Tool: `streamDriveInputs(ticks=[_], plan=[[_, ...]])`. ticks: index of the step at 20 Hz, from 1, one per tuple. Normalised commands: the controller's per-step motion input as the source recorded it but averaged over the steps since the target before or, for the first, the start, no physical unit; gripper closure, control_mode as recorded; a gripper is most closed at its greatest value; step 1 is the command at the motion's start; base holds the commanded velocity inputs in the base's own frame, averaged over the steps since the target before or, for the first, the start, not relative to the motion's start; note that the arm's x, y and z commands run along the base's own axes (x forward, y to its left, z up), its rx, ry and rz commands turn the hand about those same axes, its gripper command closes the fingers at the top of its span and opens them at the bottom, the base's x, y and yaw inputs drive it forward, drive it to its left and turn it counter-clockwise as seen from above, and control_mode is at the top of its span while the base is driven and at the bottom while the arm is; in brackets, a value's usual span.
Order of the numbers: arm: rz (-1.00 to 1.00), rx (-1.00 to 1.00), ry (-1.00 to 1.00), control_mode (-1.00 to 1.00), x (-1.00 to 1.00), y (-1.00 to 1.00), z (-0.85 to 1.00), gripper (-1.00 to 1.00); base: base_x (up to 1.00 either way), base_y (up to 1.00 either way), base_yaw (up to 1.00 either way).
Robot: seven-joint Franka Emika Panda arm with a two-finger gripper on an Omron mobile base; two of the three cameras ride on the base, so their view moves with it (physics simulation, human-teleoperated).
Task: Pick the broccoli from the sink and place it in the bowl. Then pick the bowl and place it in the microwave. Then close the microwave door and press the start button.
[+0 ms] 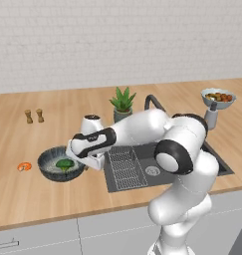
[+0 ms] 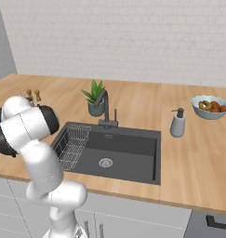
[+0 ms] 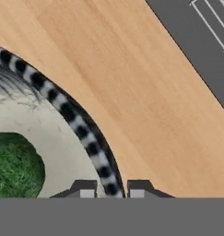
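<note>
My gripper (image 3: 112, 190) straddles the bowl (image 1: 60, 163) rim at the frame's bottom, fingers narrowed onto it for lifting. The broccoli (image 3: 14, 168) sits inside the bowl, lower left, ready for the microwave.

No readable text, label, brand, number or sign anywhere on the counter, wall or cabinet fronts.
</note>
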Motion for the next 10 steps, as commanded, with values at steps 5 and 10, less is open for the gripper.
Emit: streamDriveInputs(ticks=[5, 10], plan=[[-0.16, 0.02, -0.11, -1.0, -0.7, -0.26, 0.64, 1.0, 0.0, 0.0, 0.0], [-0.14, 0.03, -0.13, -1.0, -0.56, -0.37, 0.89, 1.0, 0.0, 0.0, 0.0]])
